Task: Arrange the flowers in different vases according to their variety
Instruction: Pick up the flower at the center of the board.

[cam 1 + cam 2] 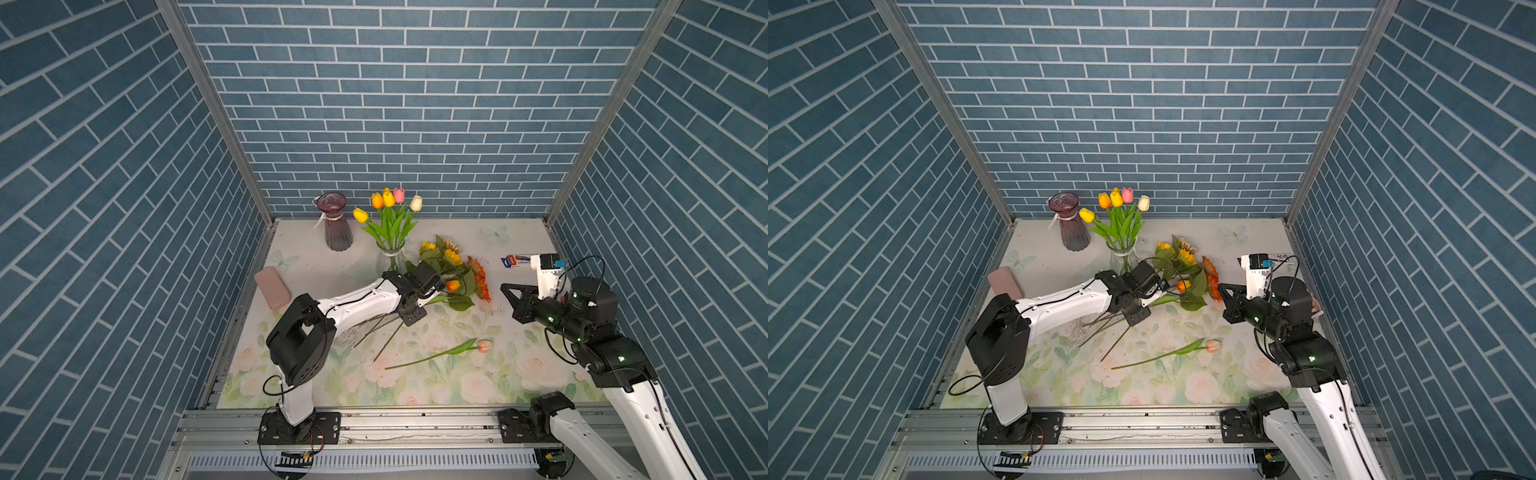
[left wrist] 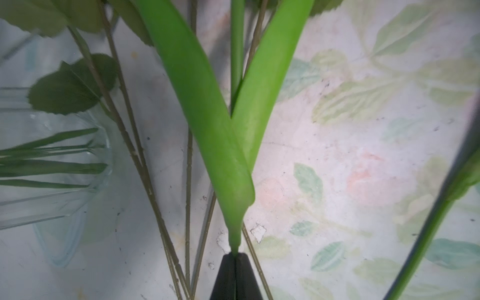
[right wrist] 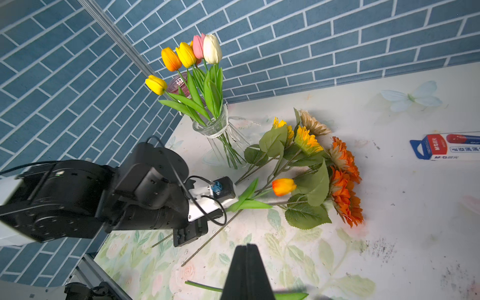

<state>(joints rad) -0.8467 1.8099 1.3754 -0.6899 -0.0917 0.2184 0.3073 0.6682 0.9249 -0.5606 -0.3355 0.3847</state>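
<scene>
near the left edge of the table (image 1: 436, 390) lies a flat pink case (image 1: 272, 287). at the far edge, left of the middle, the ribbed purple vase (image 1: 336, 226) stands upright with a white ribbon at its neck. just beside it on the right, a little nearer the front, the clear vase (image 1: 390, 258) stands upright and holds a bunch of tulips (image 1: 388, 198) with yellow, orange, pink and cream buds. in front of that vase the left gripper (image 2: 235, 257) is clenched on the stem of an orange tulip (image 1: 453, 285), pinching it below its two long leaves. the bud points right and sits over the leaves of the sunflowers (image 1: 455, 259). these lie in a heap right of the clear vase, their thin stems running back under the left gripper. nearer the front edge a pink tulip (image 1: 484, 345) lies flat, bud to the right. the right gripper (image 1: 504, 287) hangs near the right edge, pressed together on nothing. behind it, toward the far right corner, lies a small blue, red and white box (image 1: 514, 262).
</scene>
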